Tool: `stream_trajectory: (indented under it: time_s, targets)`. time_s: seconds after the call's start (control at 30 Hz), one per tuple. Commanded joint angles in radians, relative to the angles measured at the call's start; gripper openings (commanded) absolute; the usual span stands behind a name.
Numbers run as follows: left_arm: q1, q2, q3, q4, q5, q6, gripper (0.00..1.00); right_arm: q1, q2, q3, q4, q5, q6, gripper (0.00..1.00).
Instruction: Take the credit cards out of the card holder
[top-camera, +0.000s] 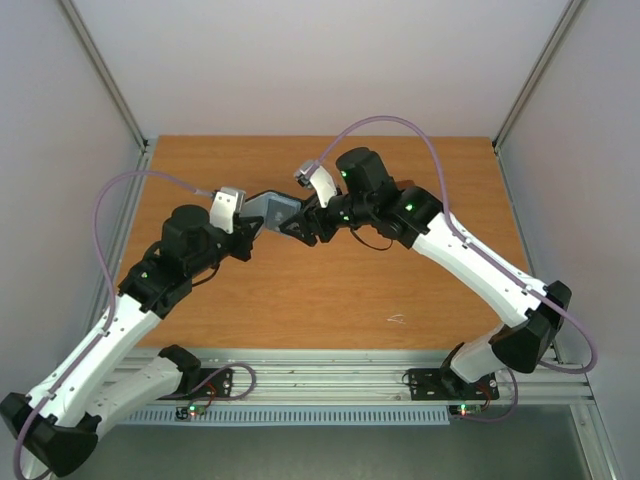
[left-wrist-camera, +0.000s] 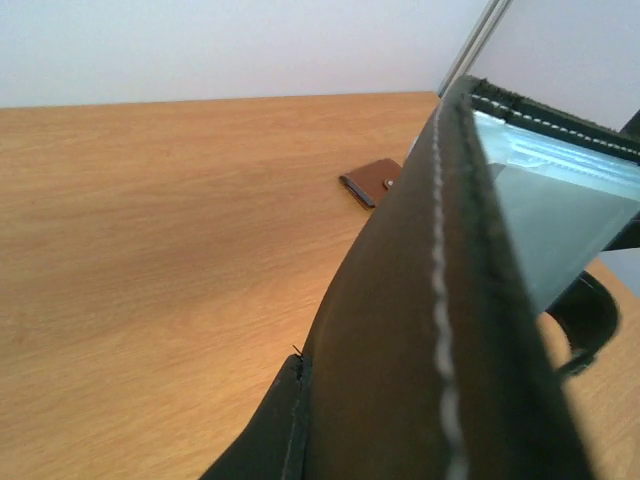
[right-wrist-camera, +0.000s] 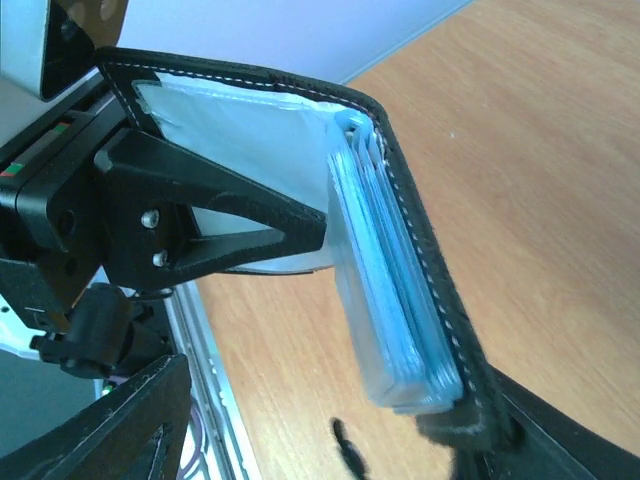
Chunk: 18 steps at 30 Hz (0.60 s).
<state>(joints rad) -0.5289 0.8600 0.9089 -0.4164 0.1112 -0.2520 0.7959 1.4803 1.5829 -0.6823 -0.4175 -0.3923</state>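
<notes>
Reaching in from the near edge of the worktop (top-camera: 330, 300), the two arms bend toward each other and meet over its middle. The left claw (top-camera: 250, 226) is squeezed tight on one flap of the card holder (top-camera: 270, 208) and holds it up in the air, opened like a book. In the right wrist view, one black finger (right-wrist-camera: 230, 215) of that claw lies flat on the light blue inside of the flap. The right claw (top-camera: 298, 222) is just beside the card holder with its two fingers (right-wrist-camera: 120, 425) spread wide apart, and it has hold of nothing. The other flap hangs down between those fingers, and its bottom corner comes close to the finger on the right. On this flap sits a stack of see-through pockets (right-wrist-camera: 395, 300), packed close together. Whether each pocket holds one of the credit cards is too hard to see. White stitching (left-wrist-camera: 437, 300) runs along the black outside of the card holder. Farther back, a brown wallet (left-wrist-camera: 375, 182) lies flat on the worktop, well apart from the card holder.
</notes>
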Motion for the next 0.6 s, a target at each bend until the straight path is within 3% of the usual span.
stream_trajectory:
  time_s: [0.0,0.13,0.23,0.57]
  targets:
    - [-0.005,-0.029,0.006,0.023,-0.022,0.009,0.0,0.003,0.009,0.009,0.068,-0.079,0.013,0.66]
    - [-0.005,-0.039,-0.005,0.054,0.004,-0.007,0.0,-0.029,-0.027,-0.035,0.098,-0.148,0.016,0.46]
    - [-0.005,-0.044,-0.013,0.076,0.039,-0.015,0.0,-0.088,-0.078,-0.108,0.169,-0.291,0.044,0.42]
    - [-0.005,-0.035,-0.015,0.108,0.114,-0.012,0.0,-0.099,-0.066,-0.116,0.134,-0.242,0.045,0.33]
